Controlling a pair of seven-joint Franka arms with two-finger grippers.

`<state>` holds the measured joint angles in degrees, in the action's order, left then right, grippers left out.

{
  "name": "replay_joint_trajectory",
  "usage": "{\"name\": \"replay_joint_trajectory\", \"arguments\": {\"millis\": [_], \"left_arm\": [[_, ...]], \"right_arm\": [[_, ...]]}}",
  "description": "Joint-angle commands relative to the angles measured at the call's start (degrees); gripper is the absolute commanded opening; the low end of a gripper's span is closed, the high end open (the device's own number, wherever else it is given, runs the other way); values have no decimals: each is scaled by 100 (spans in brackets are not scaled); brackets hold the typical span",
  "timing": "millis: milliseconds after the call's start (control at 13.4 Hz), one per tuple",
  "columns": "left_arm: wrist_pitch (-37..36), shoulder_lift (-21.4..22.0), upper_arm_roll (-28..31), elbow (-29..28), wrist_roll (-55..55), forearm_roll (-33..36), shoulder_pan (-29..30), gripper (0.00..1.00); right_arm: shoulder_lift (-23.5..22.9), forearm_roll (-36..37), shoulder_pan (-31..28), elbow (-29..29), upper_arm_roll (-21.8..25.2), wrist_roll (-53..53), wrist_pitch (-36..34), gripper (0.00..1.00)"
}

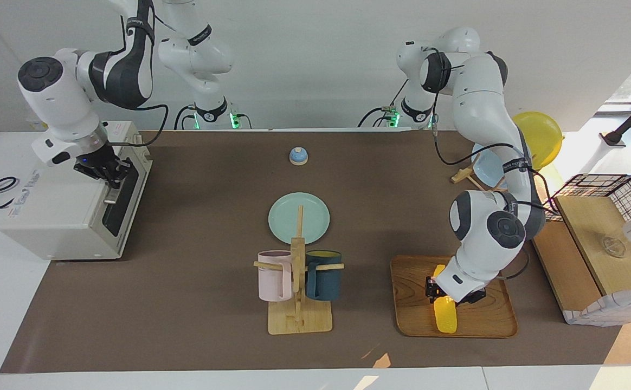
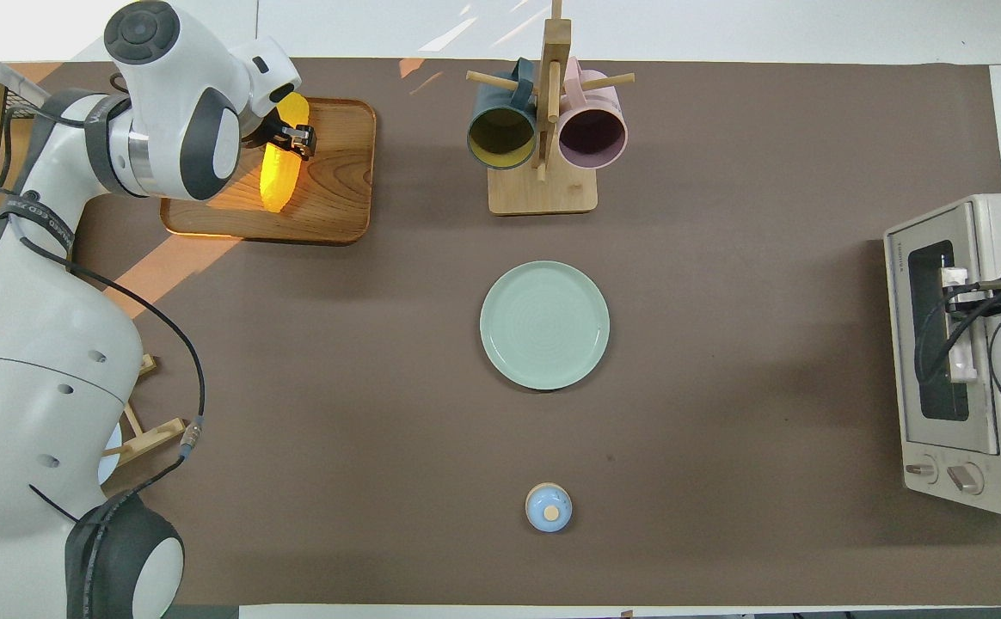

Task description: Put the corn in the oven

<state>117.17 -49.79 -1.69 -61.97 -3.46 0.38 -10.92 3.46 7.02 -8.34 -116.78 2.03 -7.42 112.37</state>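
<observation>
The yellow corn lies on a wooden tray at the left arm's end of the table, at the edge farthest from the robots. My left gripper is down on the cob's middle, closing on it. The off-white oven stands at the right arm's end with its dark glass door closed. My right gripper hangs shut at the top of that door, by the bar handle; whether it holds the handle I cannot tell.
A mug rack with a pink and a dark blue mug stands beside the tray. A green plate lies mid-table and a small blue bell nearer the robots. A wire basket with wooden boards and a plate stand sit by the left arm.
</observation>
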Motion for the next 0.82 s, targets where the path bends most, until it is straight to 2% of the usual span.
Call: {"name": "replay_joint_trajectory", "arguments": {"millis": [0,149,373,522,745], "left_arm": [[-168,-75,20,159,-41,112,-42,0],[-438,100,-24,159,3,16,-42,0],[-1238,680,19,80,29,-152,-216,0],[-1381,1136,28,-112,474,-239,-367,0],[-1162,2514,2,-1734,1320,-362,-594,0]], "right_arm": [[-109,-332,122,-600,-28,153,593,0],[-318,-464,306,-618,-28,345,768,0],[-636,-719,579,-705,-28,873,1198,0],[-645,-781,728,-925,-36,1058,1576,0],[-820,-1035,799,-1031,-36,1243,1788,0]]}}
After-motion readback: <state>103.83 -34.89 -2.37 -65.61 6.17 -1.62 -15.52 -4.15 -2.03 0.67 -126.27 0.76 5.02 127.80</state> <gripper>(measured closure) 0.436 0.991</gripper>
